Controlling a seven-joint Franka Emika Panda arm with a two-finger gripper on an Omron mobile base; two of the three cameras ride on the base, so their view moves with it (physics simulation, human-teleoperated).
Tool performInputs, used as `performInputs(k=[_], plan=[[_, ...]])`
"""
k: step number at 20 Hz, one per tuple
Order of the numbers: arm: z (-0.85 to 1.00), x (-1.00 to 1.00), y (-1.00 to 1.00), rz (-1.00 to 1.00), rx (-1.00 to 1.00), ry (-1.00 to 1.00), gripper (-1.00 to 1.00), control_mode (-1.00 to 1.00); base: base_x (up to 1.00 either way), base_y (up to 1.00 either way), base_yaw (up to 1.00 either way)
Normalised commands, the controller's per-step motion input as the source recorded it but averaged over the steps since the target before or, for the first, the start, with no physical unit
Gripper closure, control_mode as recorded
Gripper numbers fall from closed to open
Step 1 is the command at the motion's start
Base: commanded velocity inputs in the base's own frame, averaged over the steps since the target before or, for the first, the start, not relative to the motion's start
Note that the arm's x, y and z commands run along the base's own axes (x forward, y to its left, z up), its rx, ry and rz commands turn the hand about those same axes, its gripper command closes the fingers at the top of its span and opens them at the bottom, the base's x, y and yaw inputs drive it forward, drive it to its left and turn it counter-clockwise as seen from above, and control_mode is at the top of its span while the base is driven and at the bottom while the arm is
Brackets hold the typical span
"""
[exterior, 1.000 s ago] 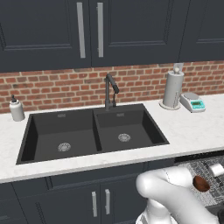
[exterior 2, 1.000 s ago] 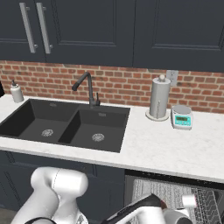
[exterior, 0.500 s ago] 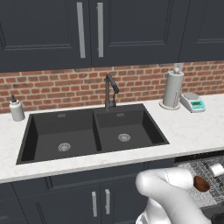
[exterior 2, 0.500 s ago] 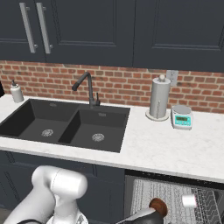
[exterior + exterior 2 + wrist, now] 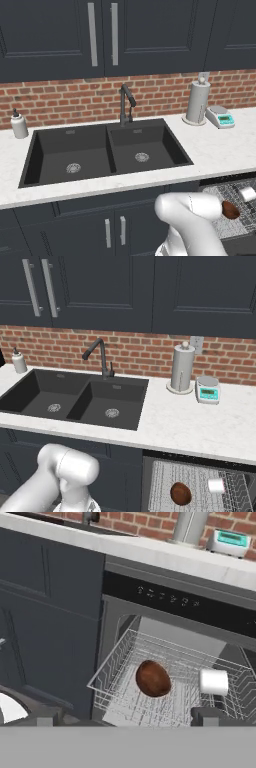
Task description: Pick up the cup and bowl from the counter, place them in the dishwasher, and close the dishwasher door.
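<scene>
In front of me the dishwasher sits under the counter, right of the sink. The bowl and cup lie in its rack, bowl left of cup, apart. On the counter's far side, the paper towel roll stands left of the scale.

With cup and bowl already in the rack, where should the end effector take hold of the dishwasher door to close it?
Probably at its free outer edge, coming from below and lifting toward the control strip. The door itself lies out of frame; the pulled-out wire rack, with the bowl and cup in it, juts from the dishwasher and likely needs pushing in first. The end effector is open.
</scene>
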Motion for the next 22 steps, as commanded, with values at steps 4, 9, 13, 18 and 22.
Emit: performInputs(k=[4, 9, 13, 18, 22], plan=[[-0.13, -0.66, 0.00, 0.00, 0.00, -0.26, -1.00, -1.00, 0.00, 0.00, 0.00], [-0.05, -0.58, 0.00, 0.00, 0.00, -0.13, -1.00, -1.00, 0.00, 0.00, 0.00], [-0.10, -0.41, 0.00, 0.00, 0.00, 0.00, -1.00, -1.00, 0.00, 0.00, 0.00], [-0.31, -0.13, -0.01, 0.00, 0.00, 0.01, -1.00, -1.00, 0.00, 0.00, 0.00], [-0.44, 0.13, -0.24, 0.00, 0.00, 0.00, -1.00, -1.00, 0.00, 0.00, 0.00]])
